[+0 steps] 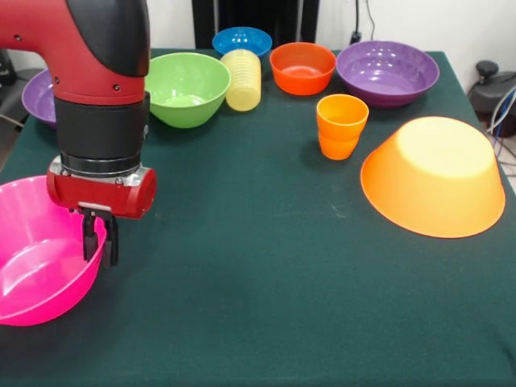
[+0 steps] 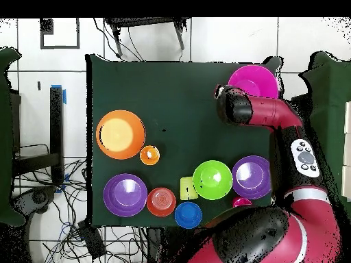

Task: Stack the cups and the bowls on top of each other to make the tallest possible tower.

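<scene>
Gripper clamps pink bowl's rim (one finger inside, one outside) at table edge | no readable writing | dark green tablecloth, white tiled floor, cables

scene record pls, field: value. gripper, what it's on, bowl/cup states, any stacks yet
gripper: gripper at the rim of the pink bowl, fingers straddling the wall
pink bowl: upright, at a table edge
large orange bowl: large orange bowl upside down, alone
orange cup: orange cup upright, beside it
yellow cup: yellow cup on its side
other bowls: green bowl, blue bowl, orange-red bowl, two purple bowls, all upright
stacks: none
</scene>
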{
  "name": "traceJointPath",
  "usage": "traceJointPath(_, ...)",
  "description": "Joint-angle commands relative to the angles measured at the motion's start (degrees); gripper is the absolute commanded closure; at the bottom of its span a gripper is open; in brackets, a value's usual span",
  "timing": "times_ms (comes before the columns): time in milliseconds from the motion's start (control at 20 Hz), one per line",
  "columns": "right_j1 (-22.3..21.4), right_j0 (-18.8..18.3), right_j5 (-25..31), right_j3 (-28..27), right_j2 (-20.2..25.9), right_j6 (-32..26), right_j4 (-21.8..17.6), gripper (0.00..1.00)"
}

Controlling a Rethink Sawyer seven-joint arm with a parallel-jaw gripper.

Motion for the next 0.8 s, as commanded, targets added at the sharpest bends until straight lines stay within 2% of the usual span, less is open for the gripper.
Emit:
traceJointPath(50,-0.6,0.4,14.4,4.4,5.7,-9.2,3.6,1.0)
traceJointPath(250,-4.0,-0.1,18.7,8.6,6.6,-0.4,11.5,1.0)
traceJointPath(400,-7.1,1.2,24.8,9.4,5.9,3.2,16.8,1.0)
traceJointPath(550,-8.7,1.0,27.0,10.7,7.6,4.1,22.0,1.0)
traceJointPath(800,-6.7,-0.8,28.1,10.7,13.1,0.7,29.9,1.0)
